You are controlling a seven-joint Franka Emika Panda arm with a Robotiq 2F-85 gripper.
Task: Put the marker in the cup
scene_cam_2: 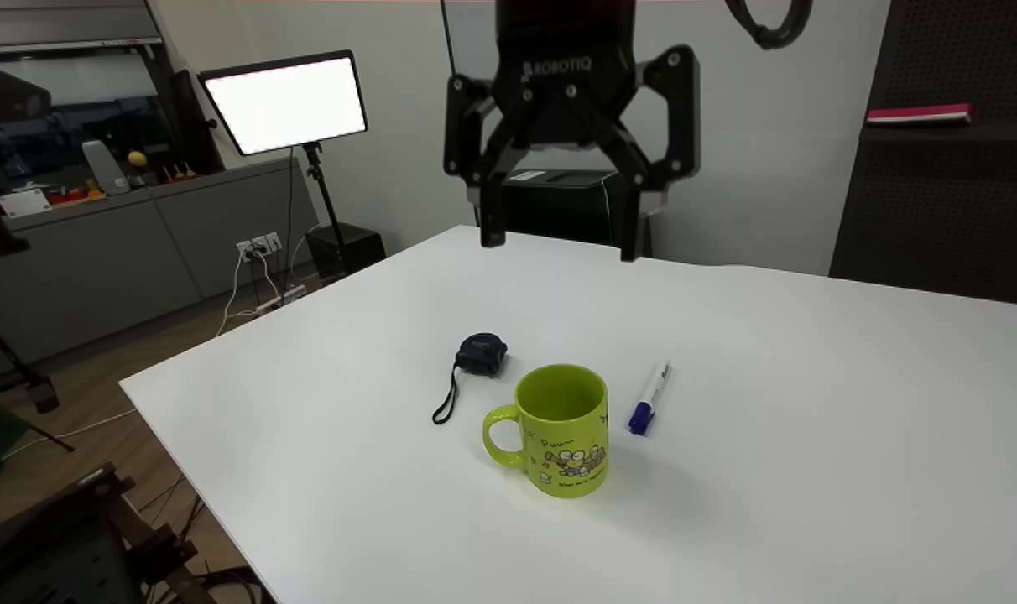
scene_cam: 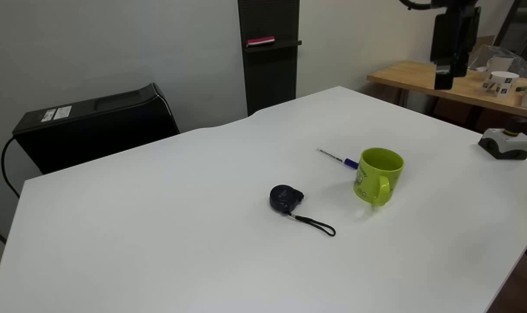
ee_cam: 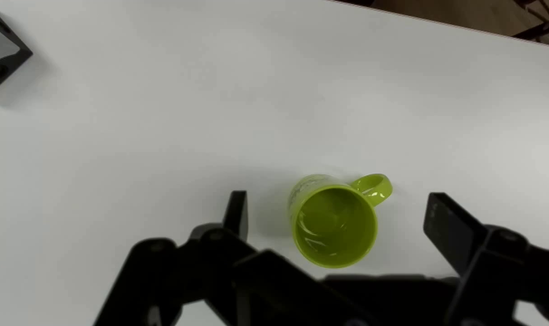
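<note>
Your gripper (scene_cam_2: 562,249) hangs above the white worktop (scene_cam_2: 810,503), jaws spread wide, while the blue-capped marker (scene_cam_2: 652,395) lies just beside the upright green cup (scene_cam_2: 561,436) and a black tape measure (scene_cam_2: 482,354) rests nearby.

In an exterior view, the cup (scene_cam_2: 561,440) stands on the table (scene_cam_2: 374,537); the marker (scene_cam_2: 649,398) lies behind it to the right, apart from it, and the tape measure (scene_cam_2: 481,354) behind it to the left. The gripper (scene_cam_2: 562,245) hangs above the table. In an exterior view, the button box (scene_cam: 505,144) sits on the table, right of the cup, and the bench (scene_cam: 402,71) stands beyond the table.
</note>
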